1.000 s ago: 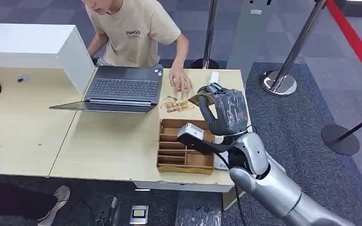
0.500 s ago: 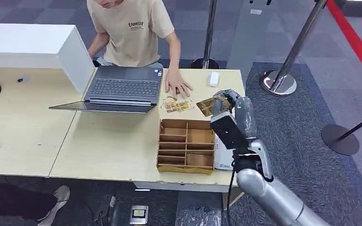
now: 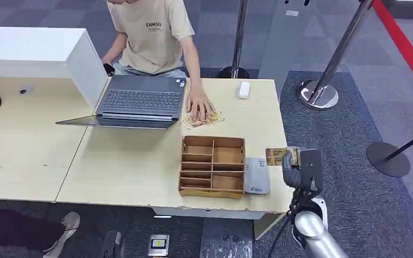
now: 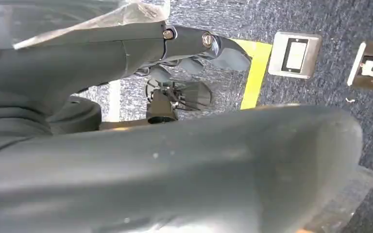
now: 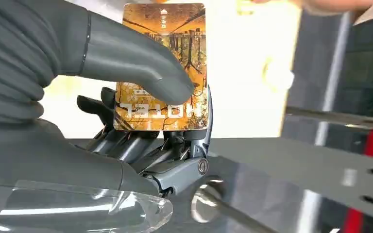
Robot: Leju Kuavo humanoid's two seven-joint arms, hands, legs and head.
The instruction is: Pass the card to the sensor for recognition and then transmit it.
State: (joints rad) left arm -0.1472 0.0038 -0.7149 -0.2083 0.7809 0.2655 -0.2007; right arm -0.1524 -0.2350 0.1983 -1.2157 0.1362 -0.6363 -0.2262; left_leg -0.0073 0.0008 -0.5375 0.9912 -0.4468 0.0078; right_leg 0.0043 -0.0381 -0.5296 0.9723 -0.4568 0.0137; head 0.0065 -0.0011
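now that the card (image 3: 276, 156) has come back from over by the person's hand (image 3: 200, 108) and the loose cards (image 3: 203, 119), it hangs past the table's (image 3: 129, 161) right edge, just beside the grey sensor (image 3: 256, 183), pinched between thumb and fingers of the right hand (image 3: 297, 166). the wrist view shows the thumb (image 5: 141, 63) pressed on its printed face. it isn't over the reader yet, so the scan looks like the next job. the wooden organizer (image 3: 212, 166) sits touching the sensor. left hand (image 4: 175, 58) hangs by the floor, fingers curled on nothing.
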